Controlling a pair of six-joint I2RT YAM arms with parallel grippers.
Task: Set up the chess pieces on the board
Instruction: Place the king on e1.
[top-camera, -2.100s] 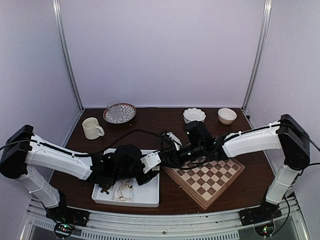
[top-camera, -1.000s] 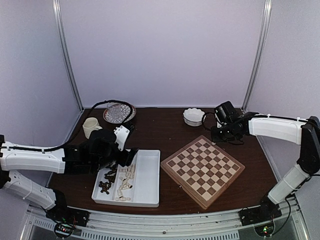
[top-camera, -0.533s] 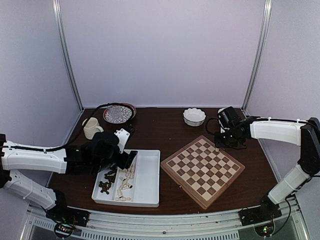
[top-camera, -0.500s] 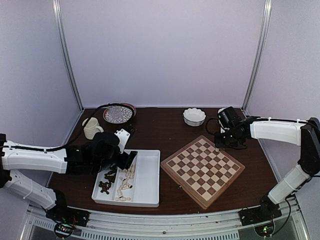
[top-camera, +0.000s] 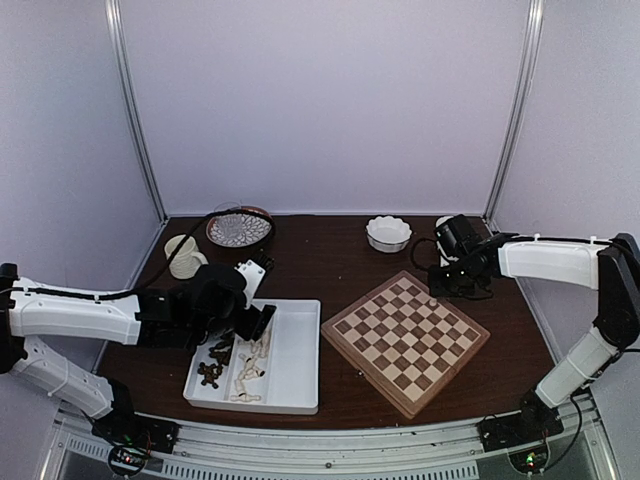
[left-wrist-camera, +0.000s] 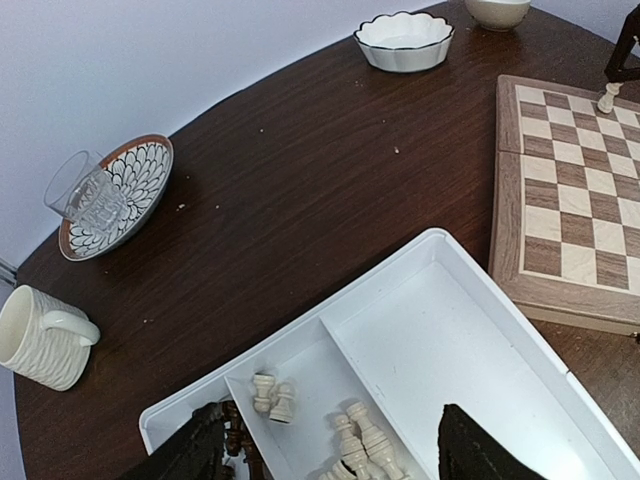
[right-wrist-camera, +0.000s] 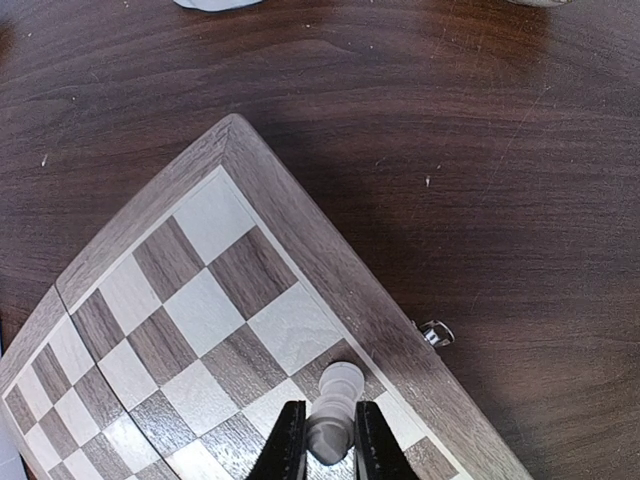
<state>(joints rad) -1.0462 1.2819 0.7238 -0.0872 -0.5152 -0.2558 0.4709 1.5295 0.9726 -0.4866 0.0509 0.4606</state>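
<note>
**Cream piece gripped at the board's edge**

The right gripper (right-wrist-camera: 322, 440), at the bottom centre of its wrist view, has its jaws nearly closed on a small cream turned-wood chess piece (right-wrist-camera: 335, 400). The piece stands upright over an edge-row square of the square checked wooden chessboard (right-wrist-camera: 230, 300); whether its base touches cannot be told. In the top view the board lies right of centre on the dark brown worktop (top-camera: 330, 260). The left gripper (left-wrist-camera: 325, 455), jaws spread wide and empty, hangs over the white three-compartment tray (left-wrist-camera: 450, 340), lower left in that view. More cream pieces (left-wrist-camera: 365, 440) and dark brown ones (left-wrist-camera: 238, 445) lie in the tray.
</note>
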